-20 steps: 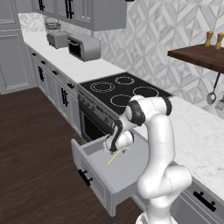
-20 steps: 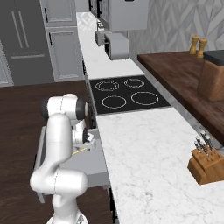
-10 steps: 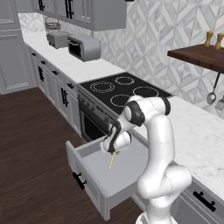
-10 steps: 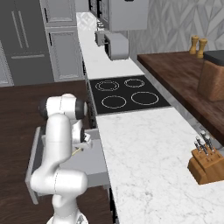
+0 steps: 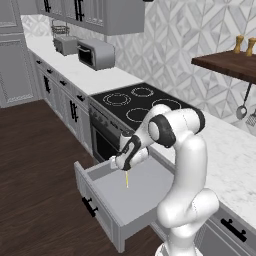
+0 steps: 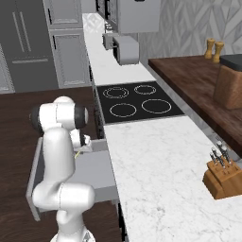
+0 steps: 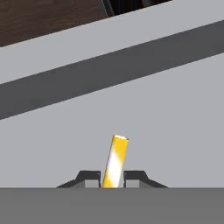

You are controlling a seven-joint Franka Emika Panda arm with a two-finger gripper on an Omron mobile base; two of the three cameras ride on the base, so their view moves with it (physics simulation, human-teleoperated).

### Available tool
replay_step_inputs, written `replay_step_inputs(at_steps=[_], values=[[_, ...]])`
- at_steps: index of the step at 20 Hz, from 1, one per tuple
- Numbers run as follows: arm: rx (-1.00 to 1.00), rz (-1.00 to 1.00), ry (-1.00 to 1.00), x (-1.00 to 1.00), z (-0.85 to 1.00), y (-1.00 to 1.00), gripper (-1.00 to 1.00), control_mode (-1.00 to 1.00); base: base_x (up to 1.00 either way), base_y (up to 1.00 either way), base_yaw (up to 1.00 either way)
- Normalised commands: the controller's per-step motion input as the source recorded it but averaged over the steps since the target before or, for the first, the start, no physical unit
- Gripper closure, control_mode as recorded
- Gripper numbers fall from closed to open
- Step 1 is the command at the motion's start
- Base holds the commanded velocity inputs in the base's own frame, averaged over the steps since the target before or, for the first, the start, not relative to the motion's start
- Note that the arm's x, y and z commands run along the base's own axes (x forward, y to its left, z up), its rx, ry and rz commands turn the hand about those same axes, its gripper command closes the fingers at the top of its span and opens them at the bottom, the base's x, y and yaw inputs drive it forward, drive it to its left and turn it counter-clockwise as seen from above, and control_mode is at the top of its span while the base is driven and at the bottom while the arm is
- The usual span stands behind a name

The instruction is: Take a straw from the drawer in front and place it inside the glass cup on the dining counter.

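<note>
At the bottom centre of the hand view, your tool (image 7: 113,178) pinches the yellow straw (image 7: 115,159) between its fingertips. Beyond it, mid-frame in the left base view, the straw hangs over the open drawer (image 5: 107,210), with the black cooktop (image 5: 145,102) farther back.

Robot arm (image 5: 187,165): glossy white, rounded tubular links joined by dark grey to black cylindrical joints, widening into a bulbous white base. Gripper (image 7: 113,177): two small dark, blocky finger tips with pale grey faces.
</note>
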Motion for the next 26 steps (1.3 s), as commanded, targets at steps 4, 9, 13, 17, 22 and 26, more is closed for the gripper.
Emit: replay_step_inputs(at_steps=[4,9,13,17,22,26], values=[[0.0,0.21,-0.12,-0.46,1.0,0.0,1.0,-1.0,0.0,0.0,0.0],[0.0,0.23,-0.14,-0.61,1.0,-0.01,1.0,-1.0,0.0,0.0,0.0],[0.0,0.17,-0.21,-0.57,1.0,-0.22,1.0,-1.0,0.0,0.0,0.0],[0.0,0.07,-0.16,-0.34,1.0,-0.29,1.0,-1.0,0.0,0.0,0.0],[0.0,0.0,-0.06,-0.31,1.0,-0.11,1.0,-1.0,0.0,0.0,0.0],[0.0,0.0,0.0,-0.25,1.0,-0.02,1.0,-1.0,0.0,0.0,0.0]])
